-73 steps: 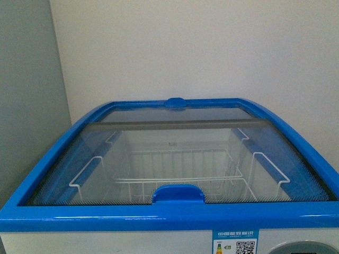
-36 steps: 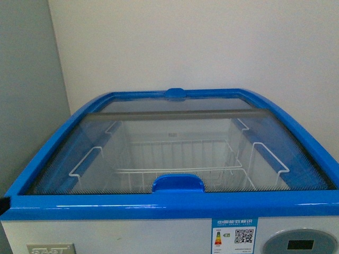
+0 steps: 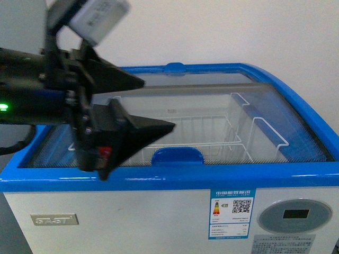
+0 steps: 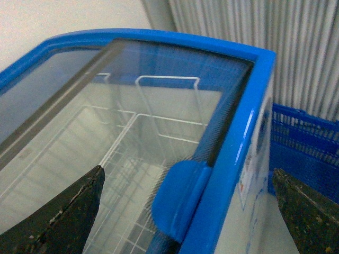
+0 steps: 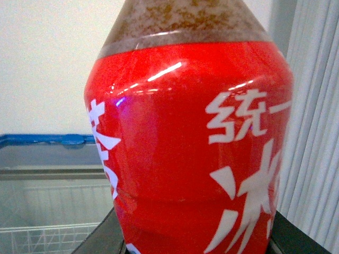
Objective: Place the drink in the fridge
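Since half a second earlier, the left gripper (image 3: 159,104) had swung into the front view and covered the front-left part of the fridge (image 3: 159,182). Its black fingers were spread wide with nothing between them. The lower tip hung just above the handle (image 3: 177,156). The glass lid (image 3: 275,111) lay closed, its front edge meeting the blue front rim, with wire baskets (image 3: 212,132) under it. Right of the fingers, the lid ran unobstructed to the right rim. A blue crate (image 4: 307,143) stood just beside the fridge's corner. The drink (image 5: 185,132) was out of the front view, clasped upright in the right gripper (image 5: 197,235), with the lid behind it.
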Robot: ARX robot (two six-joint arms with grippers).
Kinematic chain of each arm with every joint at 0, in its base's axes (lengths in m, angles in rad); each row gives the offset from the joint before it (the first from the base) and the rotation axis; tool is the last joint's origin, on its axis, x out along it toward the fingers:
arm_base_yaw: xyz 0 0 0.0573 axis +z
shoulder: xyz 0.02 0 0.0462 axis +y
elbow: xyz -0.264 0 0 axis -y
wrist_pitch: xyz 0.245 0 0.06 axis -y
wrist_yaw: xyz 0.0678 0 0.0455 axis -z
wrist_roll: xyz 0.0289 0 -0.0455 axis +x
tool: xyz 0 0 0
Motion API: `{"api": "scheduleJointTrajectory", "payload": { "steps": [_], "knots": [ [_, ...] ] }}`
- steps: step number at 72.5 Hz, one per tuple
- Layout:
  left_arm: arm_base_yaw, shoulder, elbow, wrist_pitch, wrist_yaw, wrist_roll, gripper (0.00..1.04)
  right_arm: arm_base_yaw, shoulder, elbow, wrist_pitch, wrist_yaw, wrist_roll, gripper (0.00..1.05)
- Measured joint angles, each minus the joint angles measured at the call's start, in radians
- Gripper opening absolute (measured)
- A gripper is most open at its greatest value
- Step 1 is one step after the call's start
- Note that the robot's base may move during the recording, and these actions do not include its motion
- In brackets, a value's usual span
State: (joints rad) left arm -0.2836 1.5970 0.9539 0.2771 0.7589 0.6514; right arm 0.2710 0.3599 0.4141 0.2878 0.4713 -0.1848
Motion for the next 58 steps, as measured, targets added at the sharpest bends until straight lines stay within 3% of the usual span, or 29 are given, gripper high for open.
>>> {"api": "scheduleJointTrajectory", "payload": {
  "steps": [10,18,58],
  "knots": [
    [-0.072,0.089,0.096,-0.164,-0.010,0.172,0.97,0.000,0.000,0.000,0.000,0.000,0.000,0.37],
    [-0.089,0.153,0.153,-0.206,-0.038,0.261,0.97,0.000,0.000,0.000,0.000,0.000,0.000,0.37],
    [-0.054,0.319,0.400,-0.460,-0.113,0.457,0.97,0.000,0.000,0.000,0.000,0.000,0.000,0.37]
  ]
}}
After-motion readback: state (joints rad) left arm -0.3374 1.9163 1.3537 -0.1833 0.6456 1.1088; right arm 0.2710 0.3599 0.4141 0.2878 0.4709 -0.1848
